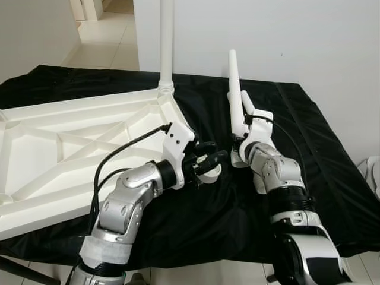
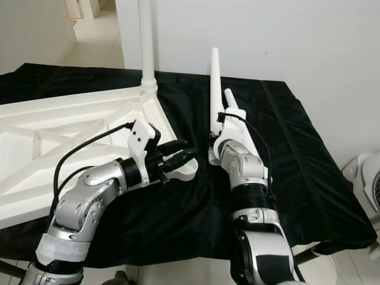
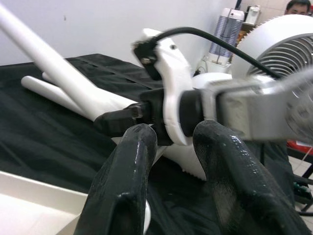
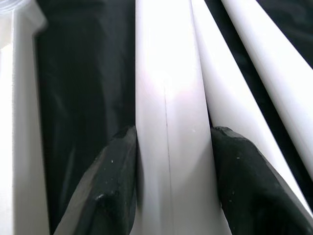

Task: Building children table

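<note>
Black cloth covers the work surface, with a white wall behind and tiled floor beyond.

From the head views, the white table top lies upside down on the cloth at the robot's left, ribs up, with one leg already standing in its far corner socket. The left gripper hovers by the table top's near corner, fingers parted a little and holding nothing that I can see. The right gripper grips a loose table leg, tilted up off the cloth.

In the left wrist view, the two black fingers stand narrowly apart, looking across at the right wrist and the raised leg.

In the right wrist view, the fingers clamp that leg on both sides; two more legs lie just beside it on the cloth.

To do this well, I judge the leg's thick end should be lined up squarely over an open corner socket before pressing or turning, with the left gripper steadying the top.
</note>
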Available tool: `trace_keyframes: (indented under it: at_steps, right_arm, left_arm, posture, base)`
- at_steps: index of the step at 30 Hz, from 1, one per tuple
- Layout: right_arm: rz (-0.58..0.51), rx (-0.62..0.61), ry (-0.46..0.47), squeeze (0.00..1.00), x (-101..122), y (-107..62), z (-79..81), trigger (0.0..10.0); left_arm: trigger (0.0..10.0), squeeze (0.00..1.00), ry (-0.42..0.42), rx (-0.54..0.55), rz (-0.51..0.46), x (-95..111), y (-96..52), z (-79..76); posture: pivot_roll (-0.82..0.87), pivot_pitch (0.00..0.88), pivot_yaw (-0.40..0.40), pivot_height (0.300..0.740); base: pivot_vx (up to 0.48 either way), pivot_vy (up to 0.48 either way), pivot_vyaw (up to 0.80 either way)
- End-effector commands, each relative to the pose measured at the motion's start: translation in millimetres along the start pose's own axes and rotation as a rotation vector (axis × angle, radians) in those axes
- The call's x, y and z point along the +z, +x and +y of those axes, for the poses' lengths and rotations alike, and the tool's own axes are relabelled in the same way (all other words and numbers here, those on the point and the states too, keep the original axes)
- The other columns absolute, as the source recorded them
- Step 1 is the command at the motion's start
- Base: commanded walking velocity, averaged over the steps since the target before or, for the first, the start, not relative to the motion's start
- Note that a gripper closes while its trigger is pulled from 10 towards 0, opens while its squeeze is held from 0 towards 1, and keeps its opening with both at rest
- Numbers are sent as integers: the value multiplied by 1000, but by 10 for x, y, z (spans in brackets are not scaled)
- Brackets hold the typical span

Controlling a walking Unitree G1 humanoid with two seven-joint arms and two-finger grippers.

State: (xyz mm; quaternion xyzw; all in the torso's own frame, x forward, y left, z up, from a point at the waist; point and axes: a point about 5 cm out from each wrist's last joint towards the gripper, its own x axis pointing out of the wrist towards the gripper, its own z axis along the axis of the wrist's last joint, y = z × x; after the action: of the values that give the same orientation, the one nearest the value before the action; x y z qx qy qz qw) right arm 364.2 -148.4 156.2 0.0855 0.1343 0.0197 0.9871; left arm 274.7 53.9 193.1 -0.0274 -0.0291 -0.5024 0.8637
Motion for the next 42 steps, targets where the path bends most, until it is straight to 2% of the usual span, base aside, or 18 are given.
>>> trace_keyframes:
  at_steps: [1,2,3,4,5,12,16,17,18,19,23,30,38,42]
  right_arm:
    - [-103,52,-4,0,98,-47,30,10000]
    - [-103,52,-4,0,98,-47,30,10000]
    - [-140,74,-11,0,105,-76,37,10000]
    - [-140,74,-11,0,105,-76,37,10000]
    - [-201,90,-8,0,119,-119,40,10000]
    - [-367,194,14,0,187,-259,47,10000]
    - [-392,222,27,0,201,-286,53,10000]
    - [-456,259,34,0,254,-357,65,10000]
    - [-517,301,30,0,294,-435,83,10000]
    - [-568,338,17,0,322,-502,102,10000]
    - [-626,397,-5,0,325,-591,139,10000]
    - [-651,444,-29,0,249,-677,167,10000]
    - [-642,452,-63,0,191,-699,140,10000]
    - [-629,454,-79,0,124,-724,83,10000]
  left_arm:
    - [10000,0,-27,79,2,-10,11,58]
    - [10000,0,-27,79,2,-10,11,58]
    - [10000,565,-36,74,0,-9,12,62]
    - [10000,565,-36,74,0,-9,12,62]
    - [10000,1000,-47,57,-4,-4,23,62]
    - [10000,1000,-57,26,-14,44,140,105]
    - [10000,1000,-60,18,-18,52,153,108]
    - [10000,1000,-68,9,-22,79,194,106]
    - [10000,949,-81,2,-22,107,240,105]
    - [10000,16,-100,-6,-19,127,277,100]
    - [10000,0,-140,-18,-18,164,323,97]
    - [10000,0,-218,-32,-6,268,372,148]
    - [10000,0,-207,-28,-14,319,335,216]
    - [10000,0,-202,-18,-16,384,258,292]
  posture:
    - [95,11,-37,740]
    - [95,11,-37,740]
    - [93,10,-35,740]
    - [93,10,-35,740]
    - [92,9,-32,740]
    - [76,0,-10,740]
    - [74,1,-8,740]
    - [64,0,2,740]
    - [64,0,3,740]
    - [64,0,3,740]
    - [61,0,5,740]
    - [57,0,8,740]
    - [55,0,11,740]
    - [52,0,12,740]
  base:
    - [0,0,0]
    - [0,0,0]
    - [0,0,0]
    - [0,0,0]
    - [0,0,0]
    - [0,0,0]
    - [0,0,0]
    - [0,0,0]
    - [0,0,0]
    - [0,0,0]
    - [0,0,0]
    - [0,0,0]
    - [0,0,0]
    - [0,0,0]
